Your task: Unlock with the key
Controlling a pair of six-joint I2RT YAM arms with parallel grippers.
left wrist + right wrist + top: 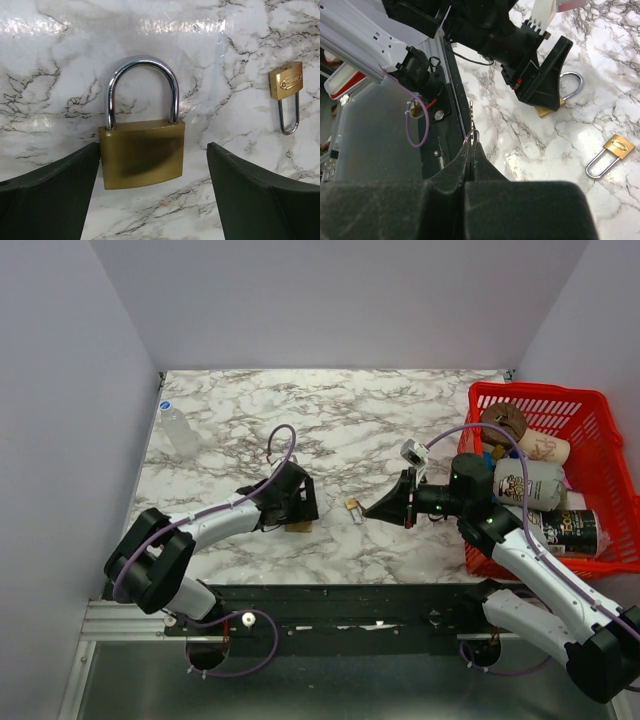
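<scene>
A large brass padlock (142, 152) with a shut steel shackle lies flat on the marble table. My left gripper (153, 150) is open and low over it, one finger on each side of the brass body. In the top view the padlock (298, 526) peeks out under the left gripper (300, 504). My right gripper (471, 145) is shut on a thin silver key (471, 119) that sticks out past the tips on a small ring. It hovers right of the left gripper, tips (370, 511) pointing left. The large padlock (547, 110) is partly hidden there.
A small brass padlock (353, 506) lies between the two grippers; it also shows in the left wrist view (286, 85) and the right wrist view (615, 149). A red basket (480, 400) of cans and cups stands at right. A clear bottle (180, 432) stands far left.
</scene>
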